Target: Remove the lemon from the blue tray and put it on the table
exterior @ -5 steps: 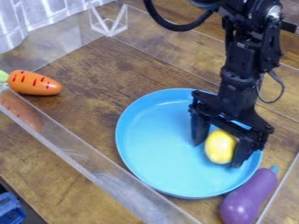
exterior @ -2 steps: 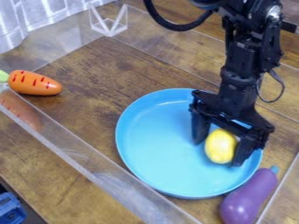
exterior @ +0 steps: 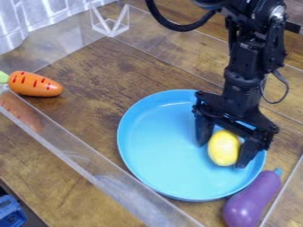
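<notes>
One lemon, one blue tray, one carrot, one eggplant.

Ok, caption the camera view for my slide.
Open gripper straddles the lemon on the blue tray; carrot and eggplant lie on the table.

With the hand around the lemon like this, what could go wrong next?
The open hand straddles the lemon in the blue tray. The smooth, oval lemon may squirt out when the fingers close. The eggplant lies against the tray's near rim, so a low carry that way may knock it.
</notes>
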You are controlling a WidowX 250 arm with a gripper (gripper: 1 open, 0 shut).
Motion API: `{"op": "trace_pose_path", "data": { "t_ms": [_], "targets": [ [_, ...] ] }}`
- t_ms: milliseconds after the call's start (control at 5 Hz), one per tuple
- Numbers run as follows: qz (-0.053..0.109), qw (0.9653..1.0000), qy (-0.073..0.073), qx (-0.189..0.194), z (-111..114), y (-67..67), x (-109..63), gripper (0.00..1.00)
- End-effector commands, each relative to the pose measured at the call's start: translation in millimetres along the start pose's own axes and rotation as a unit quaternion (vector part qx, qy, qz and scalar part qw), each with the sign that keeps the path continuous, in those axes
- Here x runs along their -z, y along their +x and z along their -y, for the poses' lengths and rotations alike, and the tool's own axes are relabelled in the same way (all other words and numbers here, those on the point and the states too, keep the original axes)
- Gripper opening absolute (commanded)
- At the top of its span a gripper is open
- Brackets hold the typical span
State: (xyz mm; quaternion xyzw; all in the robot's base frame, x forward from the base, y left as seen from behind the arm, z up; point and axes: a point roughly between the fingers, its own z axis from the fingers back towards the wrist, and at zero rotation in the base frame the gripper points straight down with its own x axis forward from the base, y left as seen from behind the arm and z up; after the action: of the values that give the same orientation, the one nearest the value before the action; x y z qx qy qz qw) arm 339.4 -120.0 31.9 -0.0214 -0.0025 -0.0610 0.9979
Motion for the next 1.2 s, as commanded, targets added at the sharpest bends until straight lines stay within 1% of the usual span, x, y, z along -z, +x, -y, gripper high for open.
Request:
{"op": "trace_pose_path", "data": {
  "t_ms": [0, 400, 600, 1000],
  "targets": [
    [0.031, 0.9995, -0.005, -0.002, 1, 6.9, -18.5, 1.00],
    [0.035, 0.9994, -0.004, -0.006, 0, 6.3, -18.2, 1.00],
    [0.032, 0.9995, -0.004, -0.006, -1, 6.3, -17.1, 0.00],
    [0.026, 0.9996, 0.004, -0.007, -5, 2.4, -40.2, 0.00]
  ]
}}
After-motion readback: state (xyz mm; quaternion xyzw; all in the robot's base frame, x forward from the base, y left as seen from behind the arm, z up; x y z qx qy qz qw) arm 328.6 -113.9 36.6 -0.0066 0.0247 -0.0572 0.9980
